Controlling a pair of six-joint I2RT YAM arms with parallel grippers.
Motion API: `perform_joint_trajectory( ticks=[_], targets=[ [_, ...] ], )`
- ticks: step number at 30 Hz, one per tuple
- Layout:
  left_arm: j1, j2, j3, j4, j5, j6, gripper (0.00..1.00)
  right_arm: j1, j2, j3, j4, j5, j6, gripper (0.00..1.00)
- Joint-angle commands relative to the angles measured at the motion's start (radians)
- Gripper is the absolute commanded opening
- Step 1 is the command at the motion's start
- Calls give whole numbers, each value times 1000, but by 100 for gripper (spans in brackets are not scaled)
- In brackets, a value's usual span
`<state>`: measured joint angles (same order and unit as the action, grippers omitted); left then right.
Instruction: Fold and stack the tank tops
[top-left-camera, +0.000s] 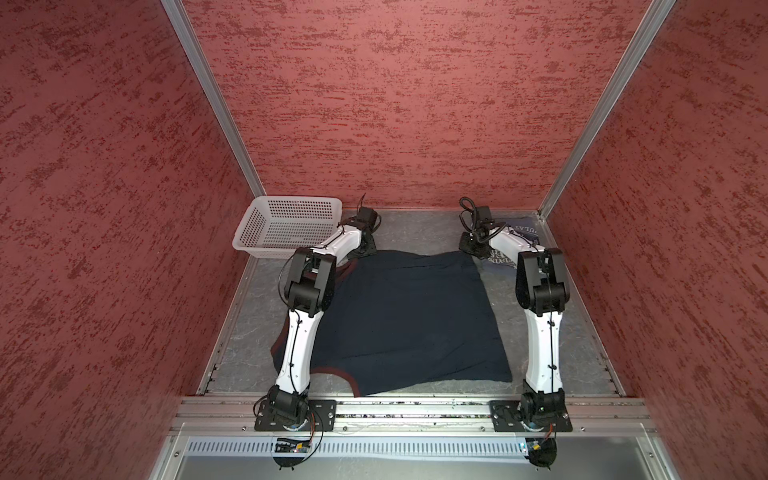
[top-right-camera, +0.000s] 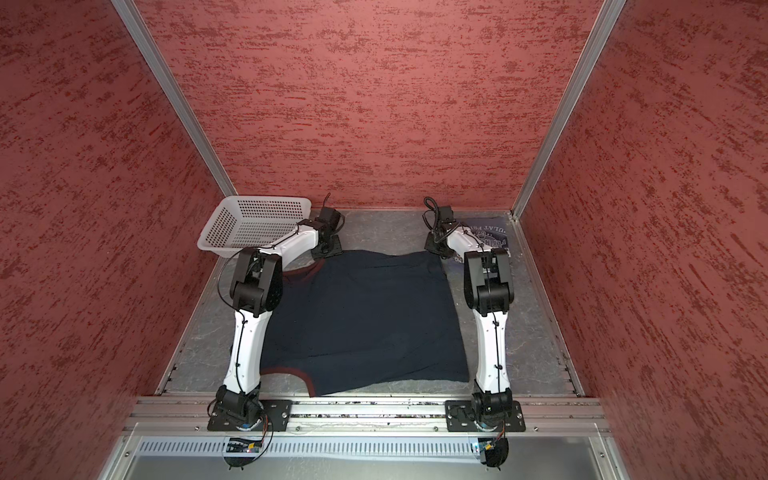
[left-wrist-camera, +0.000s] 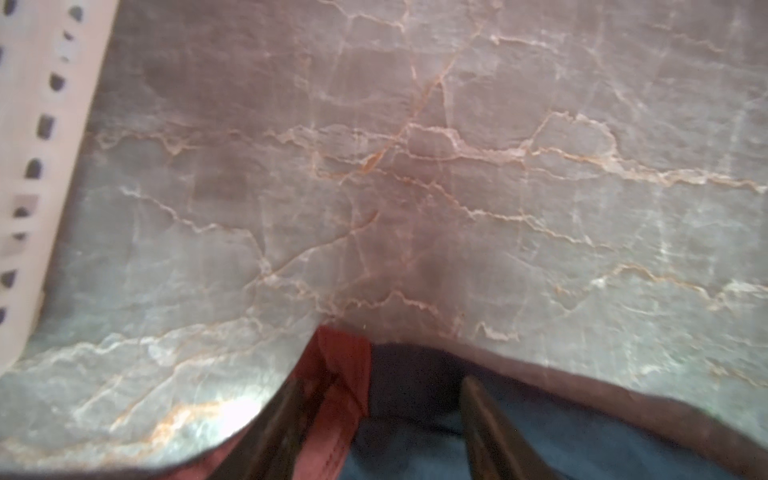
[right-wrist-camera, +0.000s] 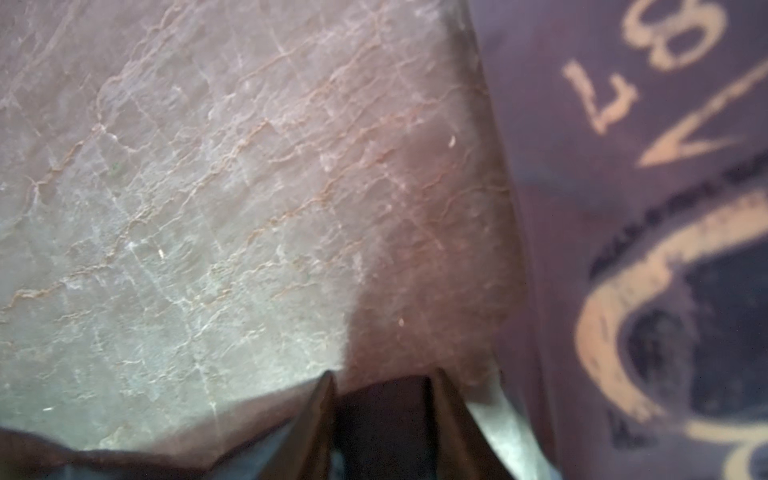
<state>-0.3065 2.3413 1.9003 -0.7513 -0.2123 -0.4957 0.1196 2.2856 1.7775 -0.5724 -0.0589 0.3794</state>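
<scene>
Tank top (top-left-camera: 411, 320), navy, maroon-trimmed, flat

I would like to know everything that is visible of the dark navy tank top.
The dark navy tank top is soft-looking cloth with maroon trim along its curved openings. It lies spread nearly flat in the middle of the grey marbled table, slightly wrinkled; no print shows. At its far edge the left gripper and the right gripper each have open jaws astride a corner.
</scene>
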Motion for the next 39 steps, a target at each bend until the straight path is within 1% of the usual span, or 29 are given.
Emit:
perform_joint_trajectory(
  ticks=[1, 5, 7, 8, 11, 14, 15, 17, 20, 23, 28, 33, 39],
  targets=[
    [9, 36, 35, -9, -2, 14, 56, 0, 14, 26, -33, 8, -13, 29],
    [9, 53, 49, 1, 10, 19, 46, -1, 9, 46, -37, 17, -15, 15],
    [11, 56, 52, 7, 11, 22, 40, -1, -1, 53, -39, 30, -19, 8],
    [12, 56, 53, 9, 11, 22, 36, -1, -9, 54, -37, 39, -20, 7],
    [12, 50, 53, 21, 6, 24, 23, -1, -37, 51, -27, 61, -22, 2],
    [13, 35, 48, 41, -1, 26, 12, -2, -77, 30, -5, 91, -23, 0],
    [13, 24, 41, 51, -2, 24, 8, -4, -93, 19, 4, 97, -23, 0],
    [14, -7, 14, 77, -7, 23, 5, -5, -124, -5, 28, 108, -25, 0],
    [12, -81, -47, 129, -11, 16, 4, -10, -174, -59, 67, 141, -25, 0],
    [9, -157, -112, 178, -12, 16, 4, -19, -229, -127, 115, 149, -19, 0],
    [-6, -273, -231, 261, -19, 23, 5, -23, -305, -238, 201, 138, -22, 0],
    [-24, -353, -333, 308, -39, 23, 6, -23, -349, -305, 258, 114, -30, 0],
    [-55, -490, -501, 394, -55, 3, 7, -23, -439, -431, 349, 76, -32, 0]
  ],
)
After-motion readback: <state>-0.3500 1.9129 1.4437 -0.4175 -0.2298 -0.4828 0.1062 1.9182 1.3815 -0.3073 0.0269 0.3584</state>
